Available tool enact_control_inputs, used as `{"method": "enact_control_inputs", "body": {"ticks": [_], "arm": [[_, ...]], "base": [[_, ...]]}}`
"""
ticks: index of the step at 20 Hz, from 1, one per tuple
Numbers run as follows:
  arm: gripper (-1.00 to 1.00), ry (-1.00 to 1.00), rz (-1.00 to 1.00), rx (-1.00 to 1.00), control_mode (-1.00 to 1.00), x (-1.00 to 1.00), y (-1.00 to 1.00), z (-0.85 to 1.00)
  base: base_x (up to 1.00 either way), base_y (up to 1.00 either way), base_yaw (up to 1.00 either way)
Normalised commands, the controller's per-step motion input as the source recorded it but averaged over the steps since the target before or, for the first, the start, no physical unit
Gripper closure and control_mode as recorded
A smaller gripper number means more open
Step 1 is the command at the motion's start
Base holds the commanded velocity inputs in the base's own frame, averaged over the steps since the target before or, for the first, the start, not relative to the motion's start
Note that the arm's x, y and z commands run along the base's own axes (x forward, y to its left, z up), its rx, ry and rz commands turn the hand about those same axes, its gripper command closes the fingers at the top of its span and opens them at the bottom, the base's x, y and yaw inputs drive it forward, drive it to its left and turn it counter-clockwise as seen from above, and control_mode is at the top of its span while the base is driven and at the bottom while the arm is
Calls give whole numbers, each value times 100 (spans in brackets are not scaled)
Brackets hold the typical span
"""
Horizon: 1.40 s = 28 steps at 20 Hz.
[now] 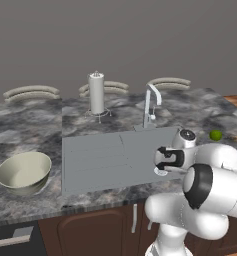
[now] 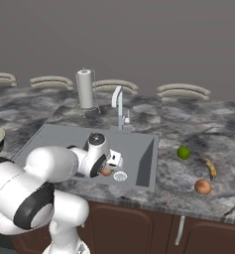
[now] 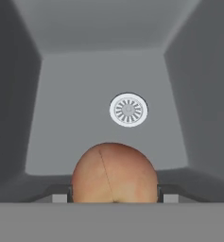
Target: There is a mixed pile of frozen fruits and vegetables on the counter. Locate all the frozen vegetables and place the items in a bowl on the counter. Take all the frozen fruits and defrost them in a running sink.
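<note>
From my chair, nearest thing in the hand view is the orange-brown fruit (image 3: 114, 172), a peachy lump sitting right between the jaws, which look closed onto its sides, so I'd say I'm holding it. It's hanging over the sink (image 3: 104, 80) basin, a bit short of the drain (image 3: 128, 109), and as far as I can judge it isn't set down yet. The right base view backs that up: the gripper (image 2: 109, 167) is down inside the basin with the fruit (image 2: 106, 172) peeking out just beside the drain ring (image 2: 120, 175). Progress-wise, I'd call this early to middle: one fruit is about to go in, and I can't see any water coming out of the tap (image 2: 119, 106), so the running part looks not yet done. The bowl (image 1: 24, 172) near the front left edge of the tabletop (image 1: 35, 135) looks empty from the left base view, so no veg is sorted. That view also gives me the ribbed drainboard (image 1: 92, 155) and the paper towel holder (image 1: 97, 95) toward the back edge. The right base view is what shows the leftover pile on the tabletop right of the sink: the lime-green ball (image 2: 183, 153), a banana-looking thing (image 2: 210, 167), and a reddish-brown lump (image 2: 203, 186) near the front edge. The left view catches the green ball (image 1: 216, 135).
</note>
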Motion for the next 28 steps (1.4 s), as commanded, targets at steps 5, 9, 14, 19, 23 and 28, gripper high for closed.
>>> {"method": "enact_control_inputs", "body": {"ticks": [5, 9, 14, 19, 23, 28], "arm": [[100, 0, 0, 0, -100, 4, 0, -17], [100, 0, 0, 0, -100, 6, 0, -12], [100, 0, 0, 0, -100, 3, 0, -17], [100, 0, 0, 0, -100, 6, 1, -21], [100, 0, 0, 0, -100, 6, 3, -23], [100, 0, 0, 0, -100, 7, 1, -19]], "base": [[0, 0, 0], [0, 0, 0], [0, 0, 0], [0, 0, 0], [0, 0, 0], [0, 0, 0]]}}
